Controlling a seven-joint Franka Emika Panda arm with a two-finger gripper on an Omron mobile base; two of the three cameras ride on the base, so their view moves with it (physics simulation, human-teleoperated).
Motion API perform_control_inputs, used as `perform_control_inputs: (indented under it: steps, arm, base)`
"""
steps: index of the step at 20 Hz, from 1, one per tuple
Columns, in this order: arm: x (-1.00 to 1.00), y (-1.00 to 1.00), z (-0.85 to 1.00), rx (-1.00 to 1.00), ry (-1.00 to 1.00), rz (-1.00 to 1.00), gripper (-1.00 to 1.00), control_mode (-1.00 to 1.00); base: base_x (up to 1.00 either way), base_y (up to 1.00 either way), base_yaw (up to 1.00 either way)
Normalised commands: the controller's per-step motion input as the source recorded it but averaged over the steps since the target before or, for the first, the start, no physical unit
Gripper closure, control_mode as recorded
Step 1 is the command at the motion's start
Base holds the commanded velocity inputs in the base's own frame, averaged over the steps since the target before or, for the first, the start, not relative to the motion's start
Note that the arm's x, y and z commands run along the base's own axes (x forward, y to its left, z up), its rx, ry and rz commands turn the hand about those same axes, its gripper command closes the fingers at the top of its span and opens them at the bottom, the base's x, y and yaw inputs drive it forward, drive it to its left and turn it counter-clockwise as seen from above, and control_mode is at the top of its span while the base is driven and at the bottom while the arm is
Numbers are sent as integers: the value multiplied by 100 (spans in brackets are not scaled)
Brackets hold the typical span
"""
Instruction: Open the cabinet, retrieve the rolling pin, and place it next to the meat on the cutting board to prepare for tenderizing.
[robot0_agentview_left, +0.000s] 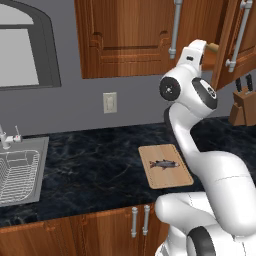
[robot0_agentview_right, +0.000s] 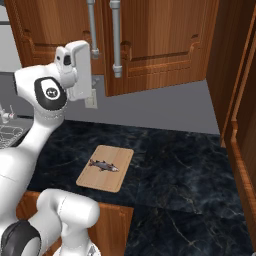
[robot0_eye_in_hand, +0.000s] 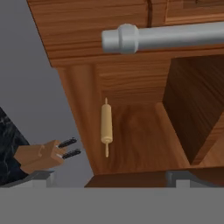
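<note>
The cabinet (robot0_agentview_left: 130, 40) hangs above the counter with its right door (robot0_agentview_left: 237, 47) swung out. In the hand view the rolling pin (robot0_eye_in_hand: 106, 126) lies on the floor of the open cabinet (robot0_eye_in_hand: 140, 135), near its left wall and some way ahead of my gripper (robot0_eye_in_hand: 111, 177). The gripper is open and holds nothing, just outside the cabinet's front edge. The door's grey bar handle (robot0_eye_in_hand: 170, 37) crosses above. On the dark counter the cutting board (robot0_agentview_left: 165, 166) carries the meat (robot0_agentview_left: 163, 164); both lie below my raised arm, board (robot0_agentview_right: 106, 168) and meat (robot0_agentview_right: 103, 165).
A wooden knife block (robot0_agentview_left: 243, 106) stands on the counter under the open door, also knife block (robot0_eye_in_hand: 43, 155). A sink (robot0_agentview_left: 20, 172) with a drying rack sits at the far left. A wall outlet (robot0_agentview_left: 109, 102) is behind the counter. A tall cabinet side (robot0_agentview_right: 240, 125) bounds the right.
</note>
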Motion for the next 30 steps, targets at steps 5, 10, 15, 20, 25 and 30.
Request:
perform_control_inputs:
  steps: [5,10,15,20,25,30]
  arm:
    - [20,-29,0,-2,2,-9,-100,-100]
    - [4,-38,0,-1,4,-10,-100,-100]
    - [-5,-52,0,-1,1,-12,-100,-100]
    - [-46,-68,0,-1,0,-19,-100,-100]
    - [-62,-75,0,-1,0,-22,-100,-100]
    - [-25,-90,0,0,0,-16,-100,-100]
  base:
    - [0,0,0]
    - [0,0,0]
    - [0,0,0]
    - [0,0,0]
    - [0,0,0]
    - [0,0,0]
